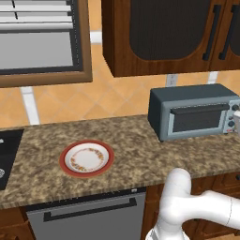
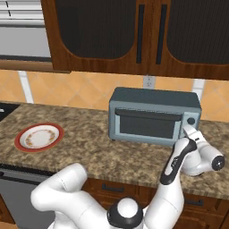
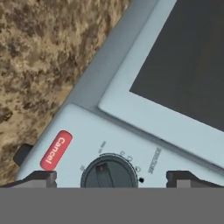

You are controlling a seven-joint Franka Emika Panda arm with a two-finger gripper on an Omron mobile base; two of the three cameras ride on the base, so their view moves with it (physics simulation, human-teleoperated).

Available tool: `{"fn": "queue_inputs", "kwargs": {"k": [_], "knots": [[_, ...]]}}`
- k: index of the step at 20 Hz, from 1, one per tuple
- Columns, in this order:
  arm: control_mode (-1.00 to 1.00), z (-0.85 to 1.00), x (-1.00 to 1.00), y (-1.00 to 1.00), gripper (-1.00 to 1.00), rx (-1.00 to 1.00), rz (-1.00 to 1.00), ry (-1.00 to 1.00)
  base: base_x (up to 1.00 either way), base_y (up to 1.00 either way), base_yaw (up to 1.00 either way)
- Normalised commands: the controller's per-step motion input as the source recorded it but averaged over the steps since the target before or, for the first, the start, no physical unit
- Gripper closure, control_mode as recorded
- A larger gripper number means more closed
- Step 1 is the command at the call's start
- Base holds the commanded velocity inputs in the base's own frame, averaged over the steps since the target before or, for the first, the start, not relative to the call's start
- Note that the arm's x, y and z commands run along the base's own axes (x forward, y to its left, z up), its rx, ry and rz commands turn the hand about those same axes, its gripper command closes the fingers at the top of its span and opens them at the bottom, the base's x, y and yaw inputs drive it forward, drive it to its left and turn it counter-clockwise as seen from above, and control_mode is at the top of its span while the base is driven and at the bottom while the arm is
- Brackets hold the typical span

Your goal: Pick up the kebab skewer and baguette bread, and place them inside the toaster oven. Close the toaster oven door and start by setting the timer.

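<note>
The grey-blue toaster oven (image 1: 187,101) (image 2: 152,100) stands on the counter against the wall. Its glass door (image 1: 197,119) (image 2: 145,126) (image 3: 183,57) is shut. My gripper (image 2: 188,131) (image 3: 112,177) hangs open at the oven's right front, close to the control panel; a bit of it also shows at the picture's right edge (image 1: 236,115). In the hand view a dark dial knob (image 3: 109,173) sits between the two fingertips, not touched by either. A red Cancel button (image 3: 56,150) lies beside the knob. The kebab skewer and the baguette bread are out of view.
A red-rimmed plate (image 1: 64,161) (image 2: 20,141) lies bare on the granite counter (image 1: 136,140) left of the oven. Dark wood cabinets (image 2: 134,36) hang above. A dishwasher front (image 1: 89,218) sits below the counter, and a black stovetop (image 1: 7,154) is at the far left.
</note>
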Motion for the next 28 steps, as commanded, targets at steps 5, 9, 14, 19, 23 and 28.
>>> {"fn": "queue_inputs", "kwargs": {"k": [5,9,14,19,23,28], "knots": [[-1.00,-0.17,0.01,-0.16,-1.00,0.00,0.00,-0.03,0.00,0.00,0.00],[-1.00,-0.05,0.00,-0.16,-1.00,0.00,0.00,-0.03,0.00,0.00,0.00],[-1.00,0.00,0.00,0.00,-1.00,0.00,0.00,-0.05,0.00,0.00,0.00],[-1.00,0.00,0.00,0.00,-1.00,0.00,0.00,-0.05,0.00,0.00,0.00],[-1.00,0.00,0.00,0.04,-1.00,0.00,0.00,-0.01,0.00,0.00,0.00],[-1.00,0.00,0.00,0.08,-1.00,0.00,0.00,0.00,0.00,0.00,0.00]]}}
